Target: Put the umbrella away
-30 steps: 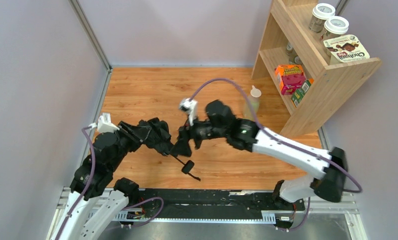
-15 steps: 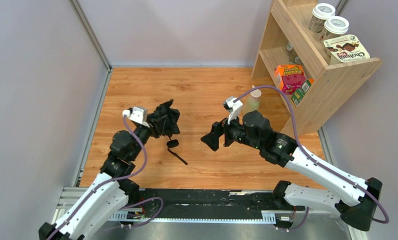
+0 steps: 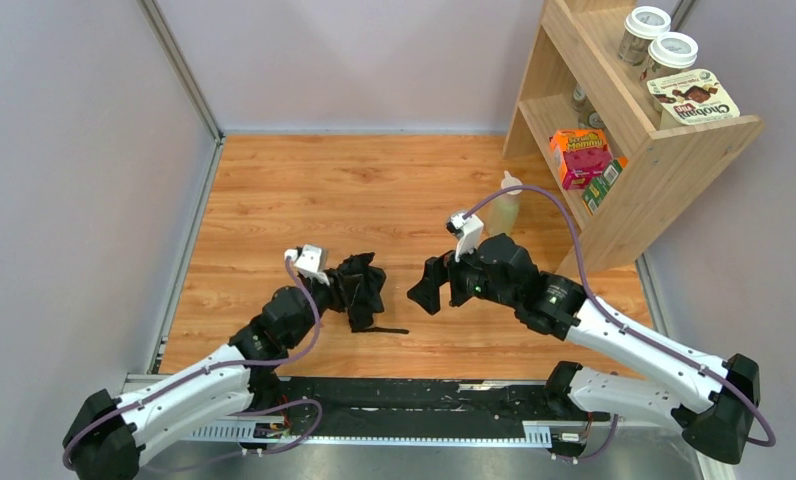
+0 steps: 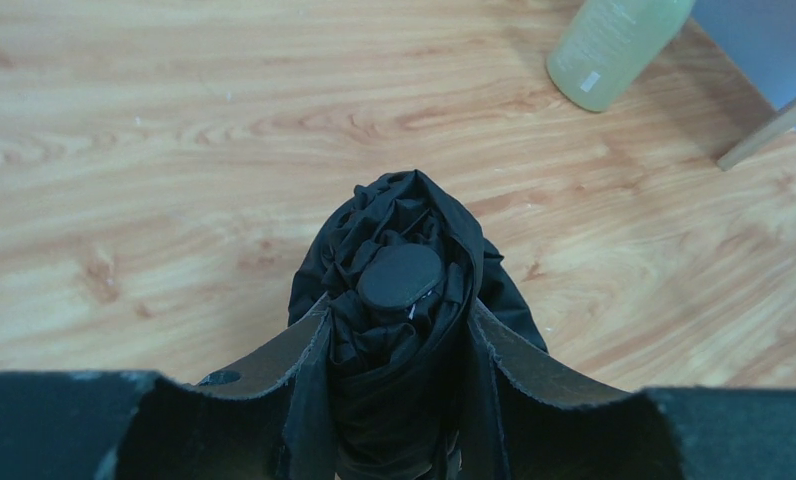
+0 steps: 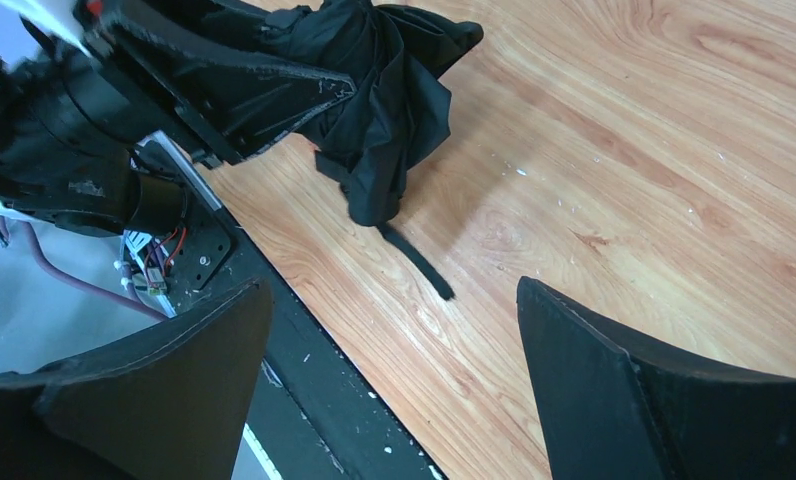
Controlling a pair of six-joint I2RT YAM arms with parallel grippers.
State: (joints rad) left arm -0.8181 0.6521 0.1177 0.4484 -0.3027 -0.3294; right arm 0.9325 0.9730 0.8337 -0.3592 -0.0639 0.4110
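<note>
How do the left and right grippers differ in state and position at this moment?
The left gripper is shut on the umbrella, its fingers pressed into the bunched black fabric; the right gripper is open and holds nothing. The left gripper has the umbrella at the table, while the right gripper hangs clear of it, to the umbrella's right. Both have black fingers and face each other.

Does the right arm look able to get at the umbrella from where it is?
Probably yes. The right hand is open and faces the umbrella across bare floor; only the left hand gripping it crowds one side.
</note>
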